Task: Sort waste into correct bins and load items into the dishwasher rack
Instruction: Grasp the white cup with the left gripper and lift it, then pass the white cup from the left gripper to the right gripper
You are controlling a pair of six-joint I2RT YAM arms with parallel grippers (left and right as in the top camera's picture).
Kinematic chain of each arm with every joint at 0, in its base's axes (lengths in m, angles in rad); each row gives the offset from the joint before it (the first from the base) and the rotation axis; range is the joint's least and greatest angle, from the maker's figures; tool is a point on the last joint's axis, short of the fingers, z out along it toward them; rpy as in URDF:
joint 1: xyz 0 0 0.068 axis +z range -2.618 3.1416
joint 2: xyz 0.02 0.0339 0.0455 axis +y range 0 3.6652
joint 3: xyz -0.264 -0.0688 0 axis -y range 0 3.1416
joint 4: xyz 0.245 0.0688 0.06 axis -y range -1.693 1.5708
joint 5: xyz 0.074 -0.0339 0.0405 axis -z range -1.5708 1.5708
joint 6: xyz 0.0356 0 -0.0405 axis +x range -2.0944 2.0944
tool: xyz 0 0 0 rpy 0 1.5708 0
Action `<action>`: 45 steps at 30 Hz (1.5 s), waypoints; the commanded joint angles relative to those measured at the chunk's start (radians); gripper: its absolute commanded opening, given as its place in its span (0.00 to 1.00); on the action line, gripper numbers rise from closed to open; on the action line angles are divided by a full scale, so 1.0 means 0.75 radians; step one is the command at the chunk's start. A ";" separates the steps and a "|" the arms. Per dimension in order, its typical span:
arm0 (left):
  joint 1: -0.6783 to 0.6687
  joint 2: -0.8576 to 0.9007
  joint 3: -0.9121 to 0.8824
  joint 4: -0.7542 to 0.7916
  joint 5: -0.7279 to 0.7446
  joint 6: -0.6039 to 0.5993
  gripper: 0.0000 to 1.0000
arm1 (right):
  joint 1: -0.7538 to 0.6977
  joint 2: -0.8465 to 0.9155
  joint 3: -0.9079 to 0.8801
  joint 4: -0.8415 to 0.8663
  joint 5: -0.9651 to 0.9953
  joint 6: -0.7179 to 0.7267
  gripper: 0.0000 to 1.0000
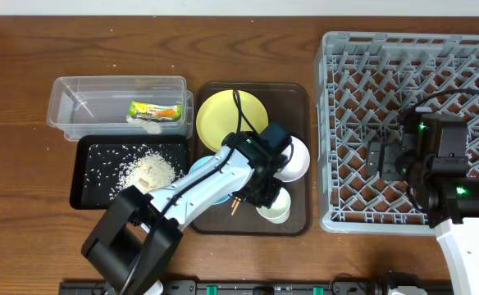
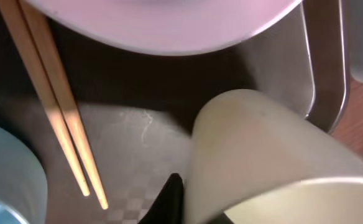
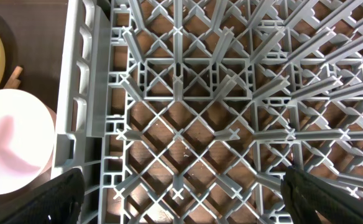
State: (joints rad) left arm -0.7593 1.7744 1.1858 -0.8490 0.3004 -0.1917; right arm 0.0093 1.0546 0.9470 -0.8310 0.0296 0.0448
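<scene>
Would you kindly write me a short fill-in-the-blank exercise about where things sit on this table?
1. The small printed snack wrapper lies in the clear plastic ___.
2. The loose white rice grains lie in the shallow ___ rectangular tray.
3. The open right hand hangs above the large grey plastic dishwasher ___.
4. The left hand is shut on the small pale green ___, over the dark brown serving tray.
Missing words: tub; black; rack; cup.

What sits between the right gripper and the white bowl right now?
Between the right gripper and the white bowl stands the dishwasher rack's left wall, plain in the right wrist view; overhead adds the brown tray's rim.
</scene>
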 commanded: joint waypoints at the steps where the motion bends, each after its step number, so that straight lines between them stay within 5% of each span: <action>1: 0.023 -0.055 0.015 -0.041 -0.013 -0.007 0.06 | -0.010 -0.005 0.024 -0.002 0.000 0.003 0.99; 9: 0.287 -0.324 0.109 -0.092 0.071 -0.007 0.06 | -0.015 -0.005 0.024 0.048 0.156 0.004 0.99; 18: 0.655 -0.314 0.108 0.382 0.686 -0.249 0.06 | -0.018 0.004 0.024 0.141 -0.202 0.037 0.99; 24: 0.633 -0.210 0.108 0.548 1.054 -0.286 0.06 | -0.018 0.048 0.024 0.154 -0.674 -0.120 0.99; 31: 0.595 -0.162 0.108 0.548 1.132 -0.325 0.06 | -0.017 0.135 0.023 0.147 -1.174 -0.427 0.99; 45: 0.513 -0.161 0.108 0.611 1.381 -0.419 0.06 | -0.011 0.301 0.024 0.266 -1.752 -0.896 0.99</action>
State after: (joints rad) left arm -0.3634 1.6463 1.2591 -0.3923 1.2621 -0.4797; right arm 0.0021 1.2732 0.9474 -0.6548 -1.1110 -0.5095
